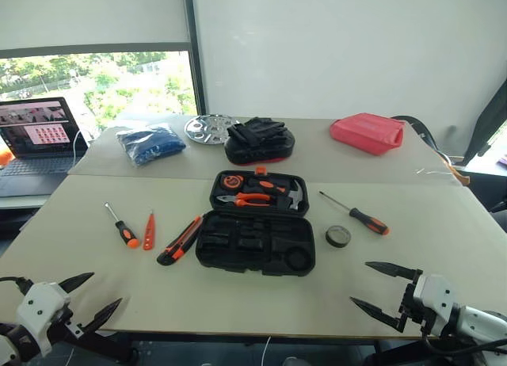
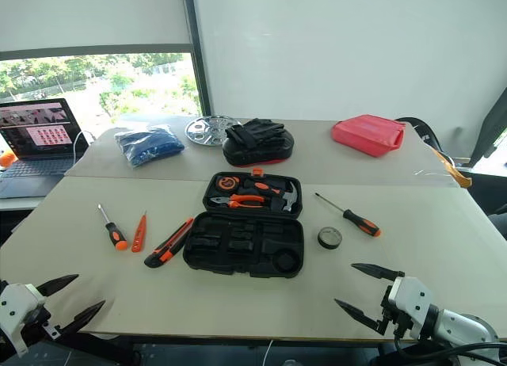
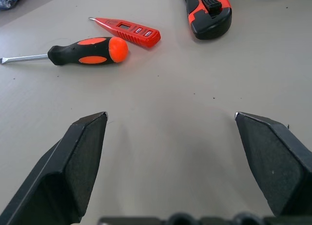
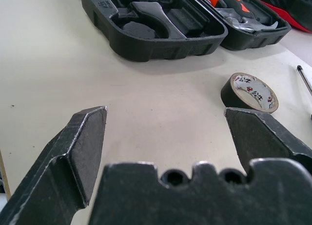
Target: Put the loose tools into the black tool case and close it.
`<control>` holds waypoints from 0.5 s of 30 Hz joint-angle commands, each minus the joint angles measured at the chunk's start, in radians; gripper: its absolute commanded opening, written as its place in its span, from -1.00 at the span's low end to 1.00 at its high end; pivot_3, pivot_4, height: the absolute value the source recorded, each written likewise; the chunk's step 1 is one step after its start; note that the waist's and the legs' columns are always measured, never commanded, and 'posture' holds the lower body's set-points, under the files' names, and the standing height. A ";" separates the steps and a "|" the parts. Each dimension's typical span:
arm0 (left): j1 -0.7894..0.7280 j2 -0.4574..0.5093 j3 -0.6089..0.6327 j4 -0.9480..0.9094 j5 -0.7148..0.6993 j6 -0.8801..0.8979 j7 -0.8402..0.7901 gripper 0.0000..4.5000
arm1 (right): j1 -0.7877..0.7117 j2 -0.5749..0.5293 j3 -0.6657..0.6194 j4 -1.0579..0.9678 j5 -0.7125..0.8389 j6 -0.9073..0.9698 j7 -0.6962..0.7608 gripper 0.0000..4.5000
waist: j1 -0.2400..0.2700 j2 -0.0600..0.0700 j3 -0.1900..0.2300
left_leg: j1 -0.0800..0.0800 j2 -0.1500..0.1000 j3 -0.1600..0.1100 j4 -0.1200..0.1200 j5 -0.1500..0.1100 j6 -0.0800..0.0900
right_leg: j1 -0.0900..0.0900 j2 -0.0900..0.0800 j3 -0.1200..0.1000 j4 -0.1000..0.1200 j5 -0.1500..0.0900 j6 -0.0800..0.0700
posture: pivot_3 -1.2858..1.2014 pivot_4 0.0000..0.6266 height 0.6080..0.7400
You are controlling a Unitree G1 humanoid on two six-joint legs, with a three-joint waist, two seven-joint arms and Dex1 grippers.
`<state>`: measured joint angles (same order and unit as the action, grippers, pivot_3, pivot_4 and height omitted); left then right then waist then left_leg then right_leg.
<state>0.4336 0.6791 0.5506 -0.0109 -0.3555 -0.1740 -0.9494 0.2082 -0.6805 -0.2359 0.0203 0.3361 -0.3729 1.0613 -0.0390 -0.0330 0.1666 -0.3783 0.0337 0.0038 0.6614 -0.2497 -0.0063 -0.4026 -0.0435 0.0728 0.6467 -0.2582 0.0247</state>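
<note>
The black tool case point(image 1: 238, 259) lies open in the middle of the table, its near half showing bare moulded slots; its far half holds pliers and a hammer. To its left lie the utility knife point(image 1: 181, 240), the tester pen point(image 1: 149, 231) and the short screwdriver point(image 1: 123, 229). On its right sit the black tape roll point(image 1: 338, 236) and the long screwdriver point(image 1: 356, 214). My left gripper point(image 1: 107, 287) hovers open at the near-left table edge, short of the screwdriver point(image 3: 87, 50). My right gripper point(image 1: 359, 282) hangs open at the near right, the tape roll point(image 4: 251, 91) just beyond it.
On the far table stand a blue bag point(image 1: 150, 142), a metal plate point(image 1: 208, 129), a black oval pouch point(image 1: 260, 144) with gloves on it, and a red case point(image 1: 367, 132). A seam runs between the two tables.
</note>
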 commanded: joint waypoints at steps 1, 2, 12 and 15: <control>-0.010 0.003 0.029 -0.044 -0.051 0.020 0.012 1.00 | -0.012 0.007 0.000 -0.025 0.022 -0.027 0.001 0.99 | 0.000 0.000 0.000 | 0.000 0.000 0.000 0.000 0.000 0.000 | 0.000 0.000 0.000 0.000 0.000 0.000 | 0.03 -0.52 1.00; -0.015 0.002 0.044 -0.057 -0.088 0.053 0.014 1.00 | -0.016 0.017 0.007 -0.037 0.032 -0.025 0.001 0.99 | 0.000 0.000 0.000 | 0.000 0.000 0.000 0.000 0.000 0.000 | 0.000 0.000 0.000 0.000 0.000 0.000 | 0.03 -0.52 1.00; 0.068 -0.107 0.272 -0.178 -0.355 0.646 0.434 1.00 | -0.152 0.167 0.054 -0.226 0.286 0.081 -0.014 0.99 | -0.006 0.000 0.000 | 0.001 0.003 -0.002 0.000 0.000 0.000 | 0.000 0.000 0.000 0.001 0.001 -0.001 | 0.03 -0.52 1.00; 0.114 -0.128 0.282 -0.245 -0.446 0.789 0.477 1.00 | -0.178 0.193 0.070 -0.241 0.267 0.064 -0.015 0.99 | -0.002 -0.002 0.000 | 0.001 0.003 -0.002 0.000 0.000 0.000 | 0.000 0.000 -0.001 0.002 0.001 -0.001 | 0.03 -0.52 1.00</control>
<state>0.5376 0.5507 0.8008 -0.1926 -0.7371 0.5426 -0.4996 0.0453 -0.4926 -0.1662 -0.1836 0.6001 -0.2950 1.0547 -0.0414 -0.0345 0.1662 -0.3775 0.0362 0.0014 0.6614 -0.2498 -0.0064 -0.4026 -0.0447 0.0721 0.6482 -0.2577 0.0241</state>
